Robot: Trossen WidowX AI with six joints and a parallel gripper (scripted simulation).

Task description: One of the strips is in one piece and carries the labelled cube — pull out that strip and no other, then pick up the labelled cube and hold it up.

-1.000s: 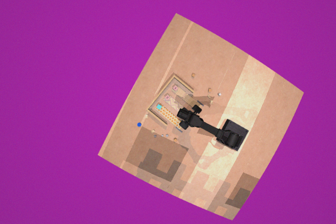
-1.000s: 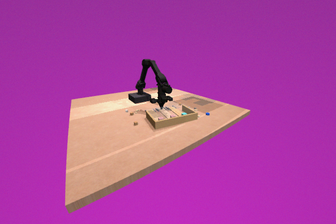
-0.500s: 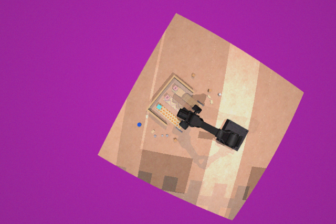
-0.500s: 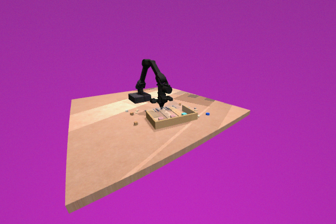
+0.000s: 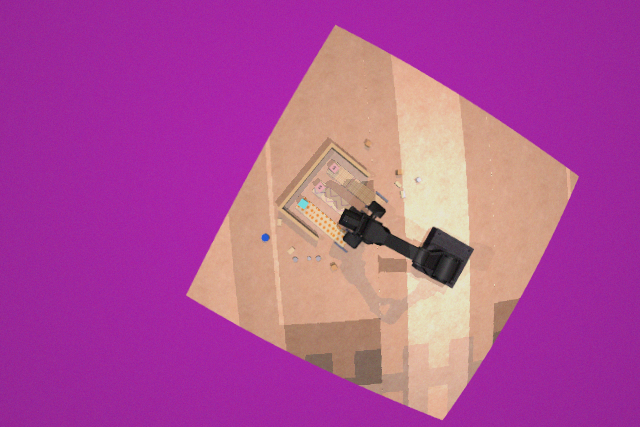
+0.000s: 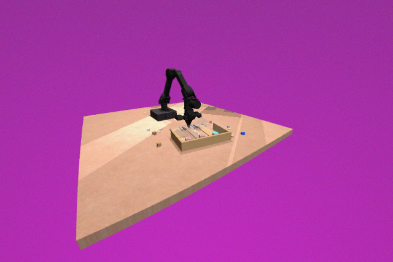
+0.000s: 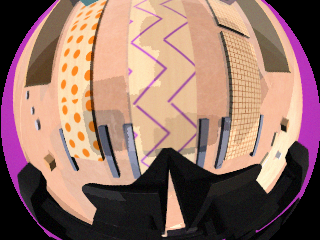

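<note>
The low wooden three-walled tray shuts off its far long side and both short ends; only the long side facing the black arm base is open. Three patterned strips lie on its floor with bare gaps between them, with a turquoise cube and two pink cubes against the closed long side. The closed black gripper stands at that open side. Small tan blocks and a blue disc lie scattered around the tray.
</note>
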